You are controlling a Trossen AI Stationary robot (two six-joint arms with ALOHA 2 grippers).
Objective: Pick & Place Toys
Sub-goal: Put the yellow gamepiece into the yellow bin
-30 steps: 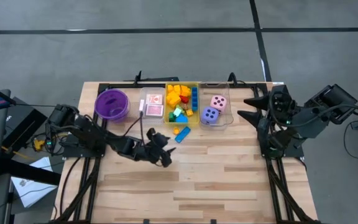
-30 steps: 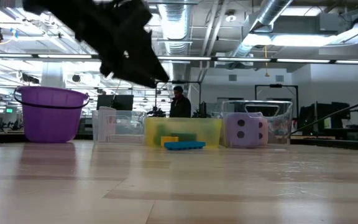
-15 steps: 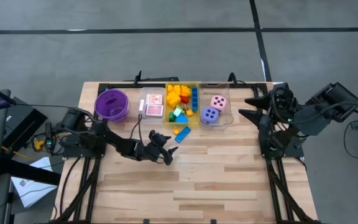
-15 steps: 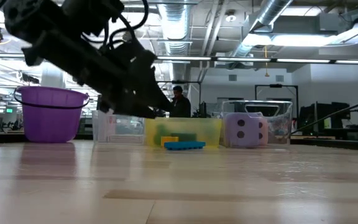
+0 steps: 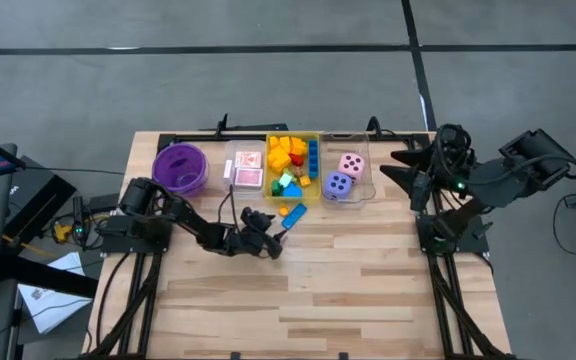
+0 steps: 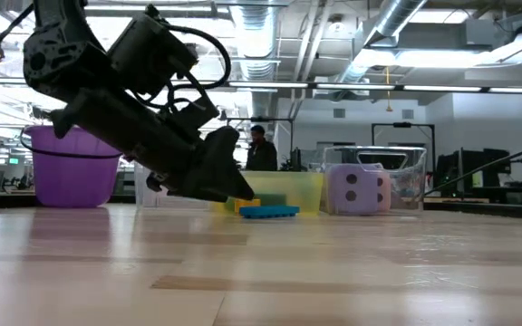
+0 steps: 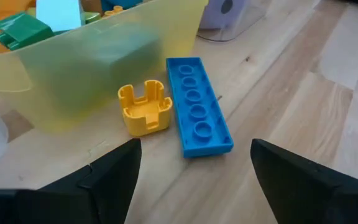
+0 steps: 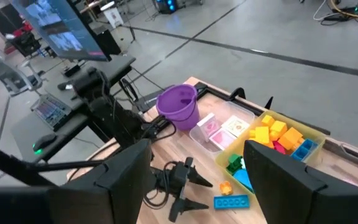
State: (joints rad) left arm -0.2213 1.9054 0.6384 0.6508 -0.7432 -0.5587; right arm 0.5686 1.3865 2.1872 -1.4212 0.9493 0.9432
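Observation:
A long blue block [image 7: 199,116] and a small yellow block [image 7: 144,108] lie side by side on the table, just in front of the yellow bin [image 7: 92,68], which holds more coloured blocks. My left gripper [image 7: 195,163] is open and low over the table, slanting down, its fingertips just short of the two blocks and touching neither; the same left gripper [image 6: 229,186] shows in the low view. A pink die [image 5: 351,163] and a purple die [image 5: 338,185] sit in a clear bin. My right gripper [image 5: 390,168] hangs open, high at the table's right.
A purple bowl [image 5: 180,167] stands at the far left. Beside it a clear bin holds red-and-white cards [image 5: 249,168]. The bins line the table's far edge. Bare wood [image 5: 348,280] fills the near half. A person stands in the room behind the table [image 6: 261,149].
My left gripper has come down from well above the table to just over its top. It has also drawn closer to the blue and yellow blocks in front of the yellow bin. The blocks have not moved.

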